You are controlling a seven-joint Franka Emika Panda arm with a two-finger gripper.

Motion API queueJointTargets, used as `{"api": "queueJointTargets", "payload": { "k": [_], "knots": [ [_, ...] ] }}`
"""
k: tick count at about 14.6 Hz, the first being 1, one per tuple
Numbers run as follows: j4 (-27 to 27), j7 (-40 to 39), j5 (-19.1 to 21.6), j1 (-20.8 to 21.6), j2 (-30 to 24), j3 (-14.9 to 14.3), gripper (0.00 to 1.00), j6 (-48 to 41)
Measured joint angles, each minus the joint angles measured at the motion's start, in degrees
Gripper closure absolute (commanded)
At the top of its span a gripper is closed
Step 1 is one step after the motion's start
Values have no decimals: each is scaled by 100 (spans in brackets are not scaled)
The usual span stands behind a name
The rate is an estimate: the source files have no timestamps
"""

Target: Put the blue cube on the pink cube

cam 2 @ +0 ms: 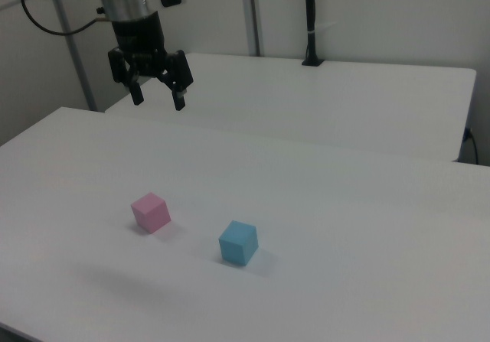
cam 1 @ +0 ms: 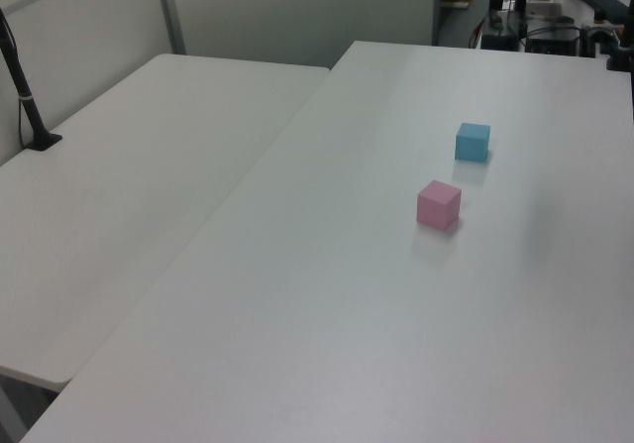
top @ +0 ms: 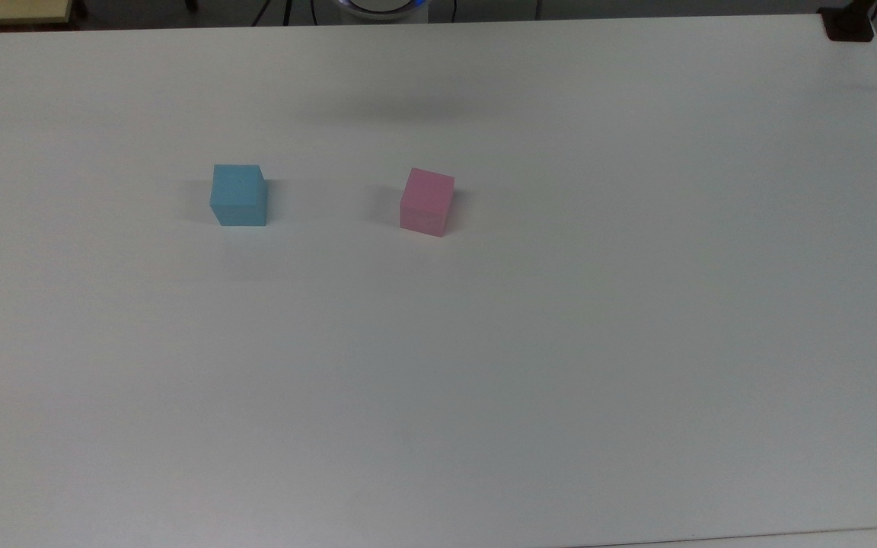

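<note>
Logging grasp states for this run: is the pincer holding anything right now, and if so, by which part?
Nothing is held. The pincer hangs open and empty, high above the table. The blue cube and the pink cube both sit on the table, apart.

Top view: high, looking steeply down on the surface. Left and right views: lower, slanting in from opposite sides. All three share the blue cube and pink cube.

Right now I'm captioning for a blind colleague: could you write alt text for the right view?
An open gripper hangs high above a white table, holding nothing. Below it, a pink cube and a blue cube sit apart.
</note>
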Motion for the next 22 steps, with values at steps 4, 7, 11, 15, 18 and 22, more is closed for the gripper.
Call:
{"api": "queueJointTargets", "payload": {
  "k": [4,7,11,15,18,22],
  "knots": [
    [-3,0,0,0,0,2,0,0],
    [-4,0,0,0,0,4,0,0],
    [-5,0,0,0,0,6,0,0],
    [-6,-19,0,0,0,12,0,0],
    [-8,-39,0,1,0,112,0,0],
    [-47,-39,0,0,7,127,0,0]
  ]
}}
